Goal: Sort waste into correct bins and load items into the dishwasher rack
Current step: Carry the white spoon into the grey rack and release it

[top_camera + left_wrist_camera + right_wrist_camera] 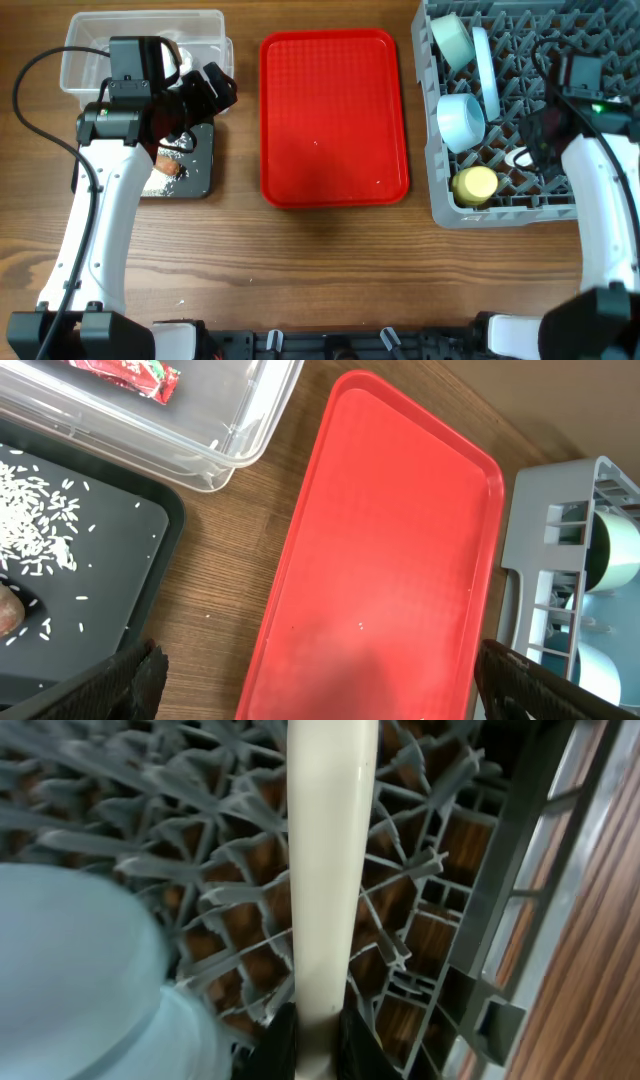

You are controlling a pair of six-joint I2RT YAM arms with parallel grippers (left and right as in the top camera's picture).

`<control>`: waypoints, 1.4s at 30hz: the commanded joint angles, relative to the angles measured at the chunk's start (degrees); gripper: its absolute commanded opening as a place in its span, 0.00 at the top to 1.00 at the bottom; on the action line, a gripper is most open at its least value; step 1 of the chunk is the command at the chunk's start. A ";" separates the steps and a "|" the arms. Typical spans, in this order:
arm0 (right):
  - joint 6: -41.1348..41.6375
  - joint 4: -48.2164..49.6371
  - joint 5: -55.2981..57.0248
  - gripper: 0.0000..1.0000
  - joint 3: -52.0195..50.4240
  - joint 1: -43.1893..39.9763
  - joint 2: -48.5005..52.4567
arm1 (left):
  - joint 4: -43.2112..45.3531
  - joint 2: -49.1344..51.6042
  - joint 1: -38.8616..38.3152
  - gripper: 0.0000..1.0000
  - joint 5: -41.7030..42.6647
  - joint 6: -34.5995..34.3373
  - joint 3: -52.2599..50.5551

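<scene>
Rack [510, 214]: bowls [461, 118], plate [487, 70], cup [475, 185] loaded. Your right gripper [315, 1045] clenched on, apparently, the spoon [330, 870], last item. Left gripper [320, 685] released. Wrapper [125, 372] in tub [230, 450], rice [30, 520] in black tray [120, 560].

We read this as a robot lab bench staged as a kitchen clean-up station. A left arm [100, 225] and a right arm [603, 215] flank a wooden table [300, 270] bearing a dishwasher rack [510, 212], a red tray [335, 90], a clear tub [85, 65] and a black tray [200, 150].
</scene>
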 commanded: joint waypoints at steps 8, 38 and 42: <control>3.08 -0.07 0.48 0.67 -0.17 -0.02 4.15 | 0.00 0.11 -0.15 0.00 0.24 1.14 0.57; -44.04 -5.81 -43.43 0.00 -0.17 -0.02 -40.13 | 0.00 0.11 -0.15 0.00 0.24 1.14 0.57; -47.56 -6.64 -39.21 0.00 -0.17 -0.02 -41.75 | 0.00 0.11 -0.15 0.00 0.24 1.14 0.57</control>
